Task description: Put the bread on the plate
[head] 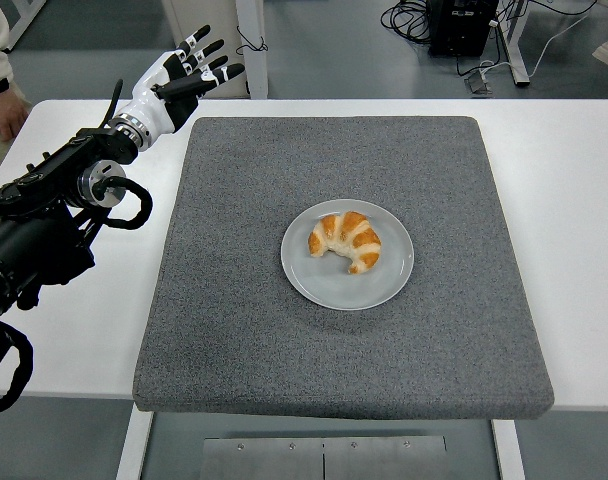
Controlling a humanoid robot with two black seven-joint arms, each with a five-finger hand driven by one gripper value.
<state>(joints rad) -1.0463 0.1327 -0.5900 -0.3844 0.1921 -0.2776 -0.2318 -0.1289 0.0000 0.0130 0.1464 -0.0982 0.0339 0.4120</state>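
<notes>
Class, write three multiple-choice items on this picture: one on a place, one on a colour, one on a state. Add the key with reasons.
1. Where does the golden crescent-shaped croissant lie?
A. on the round grey plate
B. on the bare mat
C. in the robot hand

2. What colour is the rectangular foam mat?
A. blue
B. dark grey
C. red

3. How is the left robot hand?
A. gripping bread
B. fist on plate
C. open, empty

Key: 1 A, the plate rim rings it; 2 B, grey all over; 3 C, fingers spread at the far-left table corner.
</notes>
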